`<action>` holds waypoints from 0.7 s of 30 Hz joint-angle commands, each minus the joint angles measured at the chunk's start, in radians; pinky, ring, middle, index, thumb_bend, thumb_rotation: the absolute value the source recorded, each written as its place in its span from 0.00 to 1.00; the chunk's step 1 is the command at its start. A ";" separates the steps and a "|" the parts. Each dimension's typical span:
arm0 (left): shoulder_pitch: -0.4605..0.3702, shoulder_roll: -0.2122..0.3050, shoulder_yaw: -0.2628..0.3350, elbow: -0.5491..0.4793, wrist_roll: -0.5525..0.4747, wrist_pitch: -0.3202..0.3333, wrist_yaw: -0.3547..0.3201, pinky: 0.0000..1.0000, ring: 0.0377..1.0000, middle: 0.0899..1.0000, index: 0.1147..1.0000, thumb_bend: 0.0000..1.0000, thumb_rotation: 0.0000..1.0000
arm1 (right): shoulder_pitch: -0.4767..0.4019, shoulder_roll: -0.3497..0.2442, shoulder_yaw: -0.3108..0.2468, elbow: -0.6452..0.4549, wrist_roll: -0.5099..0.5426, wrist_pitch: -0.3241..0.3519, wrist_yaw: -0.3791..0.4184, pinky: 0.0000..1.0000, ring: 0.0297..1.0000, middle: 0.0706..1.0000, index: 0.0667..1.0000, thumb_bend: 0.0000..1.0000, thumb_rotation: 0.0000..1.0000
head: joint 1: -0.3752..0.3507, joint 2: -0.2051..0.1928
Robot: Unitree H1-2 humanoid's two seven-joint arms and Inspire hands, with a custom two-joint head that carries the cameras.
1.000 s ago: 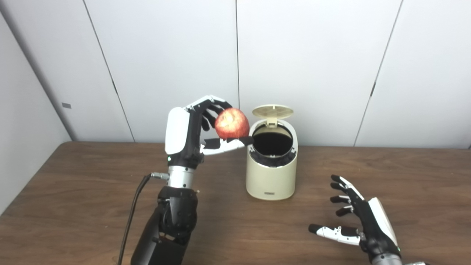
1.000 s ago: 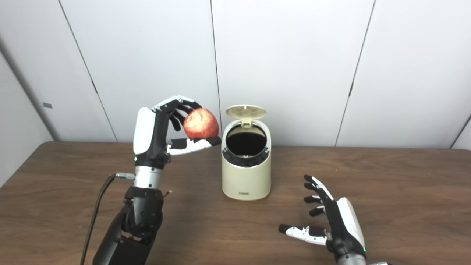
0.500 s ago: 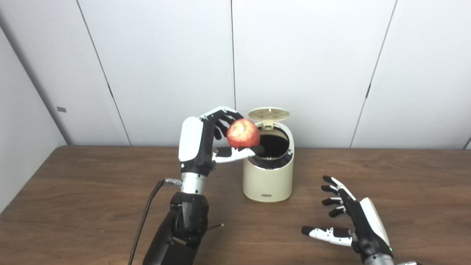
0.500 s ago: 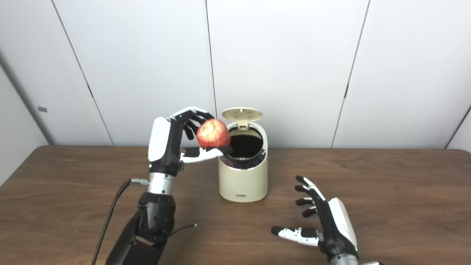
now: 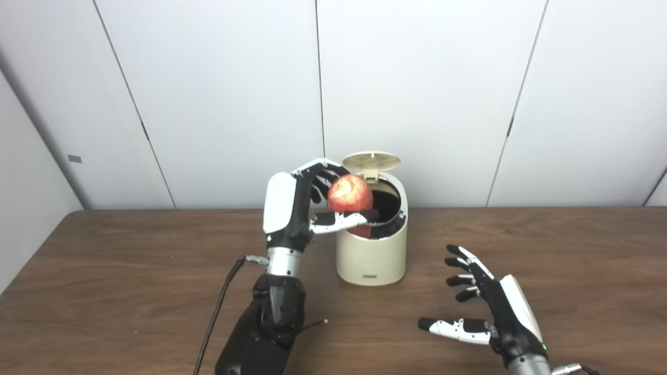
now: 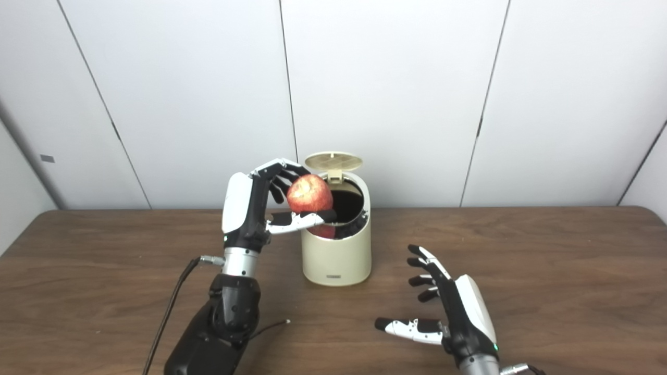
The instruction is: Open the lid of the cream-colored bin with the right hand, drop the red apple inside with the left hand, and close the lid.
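One round red apple [image 5: 350, 193] sits grasped in the left robot hand [image 5: 292, 208], pinched between its curled fingers [image 5: 319, 169] above and its thumb below, over the left part of the mouth of the single cream-colored cylindrical plastic bin [image 5: 371, 249]. The bin's round hinged lid [image 5: 371, 161] stands up behind the apple. A small dark label on the bin's front is too small to read. The right robot hand [image 5: 495, 317] is released, fingers spread, holding nothing, low over the brown wooden bench [image 5: 104, 291], well apart from the bin.
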 commanded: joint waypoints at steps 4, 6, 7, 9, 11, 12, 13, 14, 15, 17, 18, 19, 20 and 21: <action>-0.089 -0.015 -0.010 0.047 -0.001 -0.055 0.048 0.28 0.34 0.41 0.42 0.53 0.00 | -0.019 0.000 -0.003 -0.048 -0.005 -0.013 0.000 0.56 0.69 0.81 0.86 0.80 0.21 | 0.006 0.005; -0.101 -0.022 -0.011 0.069 -0.005 -0.056 0.051 0.28 0.34 0.40 0.43 0.53 0.00 | -0.017 -0.001 -0.003 -0.050 -0.006 -0.015 0.000 0.56 0.69 0.81 0.86 0.79 0.21 | 0.006 0.005; -0.105 -0.025 -0.011 0.078 -0.006 -0.055 0.054 0.28 0.34 0.40 0.43 0.53 0.00 | -0.016 -0.001 -0.003 -0.050 -0.007 -0.015 0.000 0.56 0.69 0.81 0.85 0.79 0.22 | 0.006 0.006; -0.114 -0.032 -0.010 0.097 -0.012 -0.055 0.061 0.28 0.34 0.40 0.43 0.53 0.00 | -0.015 0.002 -0.003 -0.051 -0.004 -0.014 0.002 0.57 0.69 0.81 0.85 0.80 0.22 | 0.007 0.008; -0.124 -0.041 -0.007 0.114 -0.019 -0.051 0.066 0.29 0.34 0.40 0.43 0.53 0.00 | -0.013 0.003 -0.003 -0.049 0.000 -0.019 0.001 0.56 0.69 0.81 0.85 0.80 0.21 | 0.007 0.010; -0.129 -0.044 -0.007 0.121 -0.022 -0.049 0.068 0.28 0.35 0.40 0.43 0.53 0.00 | -0.013 0.004 -0.002 -0.048 0.001 -0.020 0.001 0.56 0.69 0.81 0.85 0.80 0.21 | 0.007 0.010; -0.133 -0.045 -0.008 0.129 -0.021 -0.047 0.071 0.28 0.35 0.41 0.43 0.53 0.00 | -0.013 0.004 -0.002 -0.047 0.002 -0.021 0.001 0.56 0.69 0.81 0.85 0.79 0.21 | 0.006 0.010; -0.136 -0.046 -0.008 0.135 -0.020 -0.047 0.073 0.28 0.35 0.41 0.43 0.53 0.00 | -0.013 0.005 -0.002 -0.046 0.002 -0.021 0.001 0.56 0.69 0.81 0.85 0.79 0.21 | 0.006 0.010; -0.140 -0.047 -0.009 0.145 -0.020 -0.046 0.076 0.27 0.35 0.41 0.43 0.53 0.00 | -0.013 0.005 -0.001 -0.044 0.003 -0.025 0.000 0.56 0.69 0.81 0.85 0.79 0.21 | 0.006 0.010; -0.146 -0.047 -0.011 0.161 -0.016 -0.049 0.083 0.27 0.35 0.41 0.43 0.53 0.00 | -0.013 0.006 0.000 -0.039 0.004 -0.032 -0.004 0.56 0.69 0.81 0.85 0.79 0.20 | 0.004 0.009; -0.147 -0.043 -0.015 0.167 -0.014 -0.053 0.082 0.28 0.36 0.41 0.43 0.53 0.00 | -0.013 0.006 0.001 -0.040 0.003 -0.030 -0.002 0.56 0.69 0.80 0.85 0.79 0.20 | 0.002 0.010; -0.146 -0.038 -0.021 0.167 -0.011 -0.055 0.076 0.28 0.37 0.41 0.43 0.53 0.00 | -0.013 0.005 0.002 -0.043 0.003 -0.025 0.002 0.57 0.69 0.80 0.84 0.79 0.20 | 0.002 0.010; -0.143 -0.031 -0.029 0.165 -0.009 -0.054 0.065 0.29 0.38 0.41 0.44 0.53 0.00 | -0.012 0.003 0.002 -0.046 0.004 -0.021 0.006 0.56 0.69 0.80 0.84 0.79 0.21 | 0.002 0.010; -0.141 -0.026 -0.035 0.163 -0.008 -0.053 0.058 0.31 0.40 0.41 0.45 0.52 0.00 | -0.012 0.002 0.002 -0.048 0.005 -0.019 0.009 0.56 0.69 0.80 0.83 0.79 0.21 | 0.005 0.013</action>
